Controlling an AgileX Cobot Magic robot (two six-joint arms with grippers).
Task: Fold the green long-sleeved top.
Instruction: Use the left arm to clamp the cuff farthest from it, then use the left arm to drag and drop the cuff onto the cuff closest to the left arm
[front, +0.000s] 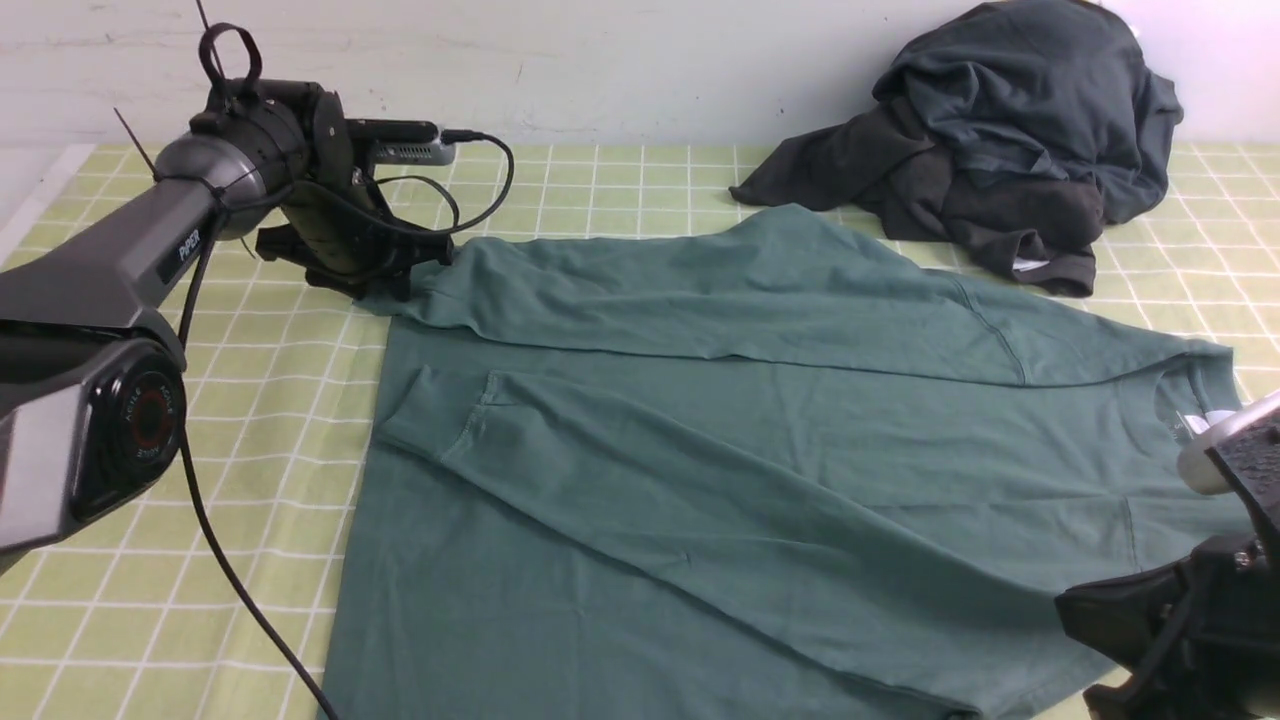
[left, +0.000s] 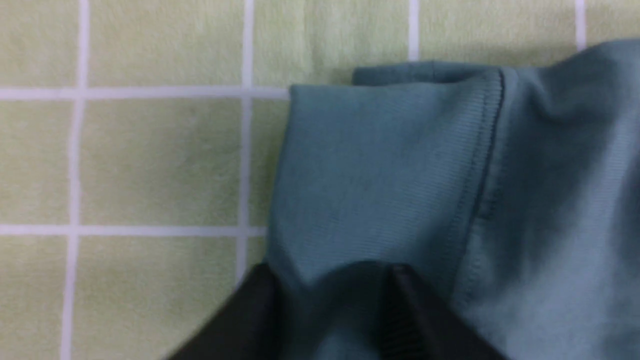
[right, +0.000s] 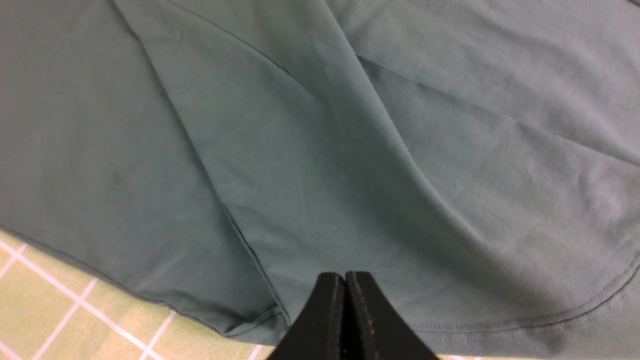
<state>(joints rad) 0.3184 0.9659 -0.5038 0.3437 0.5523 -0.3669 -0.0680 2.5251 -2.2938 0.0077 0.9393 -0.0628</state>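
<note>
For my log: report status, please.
Left pincer open astride sleeve cuff; right pincer shut, empty. Teal-green cotton long-sleeved top spread flat, sleeves folded in. Dark grey clothes heap beyond it.

Open checked cloth (front: 290, 400) L of green top (front: 700, 450); dark garment pile (front: 1000, 130) blocks far-R corner.

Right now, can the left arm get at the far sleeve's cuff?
Likely yes: the left gripper has its fingers either side of the green top's cuff; nothing covers it.
</note>
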